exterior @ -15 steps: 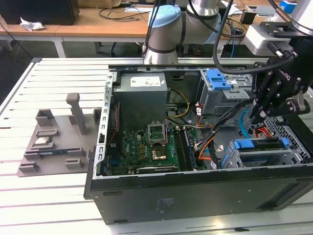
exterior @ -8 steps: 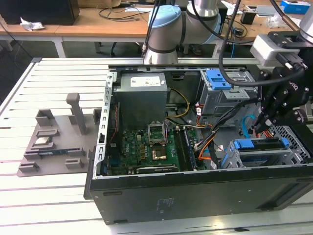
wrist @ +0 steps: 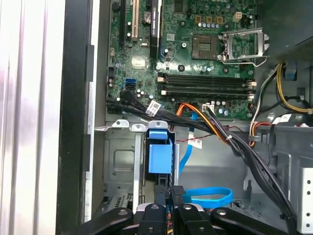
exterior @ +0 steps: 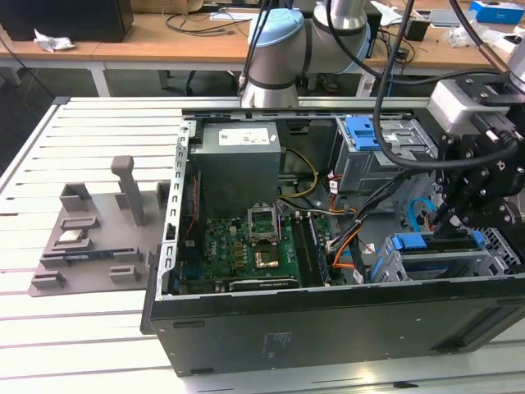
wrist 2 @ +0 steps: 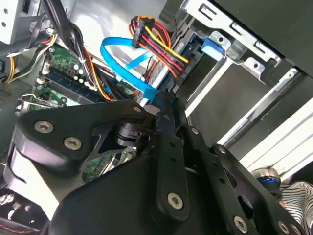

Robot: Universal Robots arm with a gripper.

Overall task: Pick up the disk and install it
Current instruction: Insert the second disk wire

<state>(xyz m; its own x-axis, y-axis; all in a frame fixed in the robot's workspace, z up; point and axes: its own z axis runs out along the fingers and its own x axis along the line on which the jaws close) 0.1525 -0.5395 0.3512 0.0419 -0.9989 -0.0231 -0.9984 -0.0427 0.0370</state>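
I see bright, even light in the exterior view. It seems to come from above. The white slatted table [exterior: 98, 328] shines, and the open computer case [exterior: 328, 271] is darker inside, with soft shadows by its walls. The picture is a bit grainy but sharp enough.

In the second wrist view, the black gripper [wrist 2: 168, 105] is very close to the camera and looks soft and dark. A white glare sits on the metal behind the blue cable [wrist 2: 122, 66].

In the first wrist view, the green board [wrist: 195, 54] is clear and well lit. The pale strip at one side is washed out.
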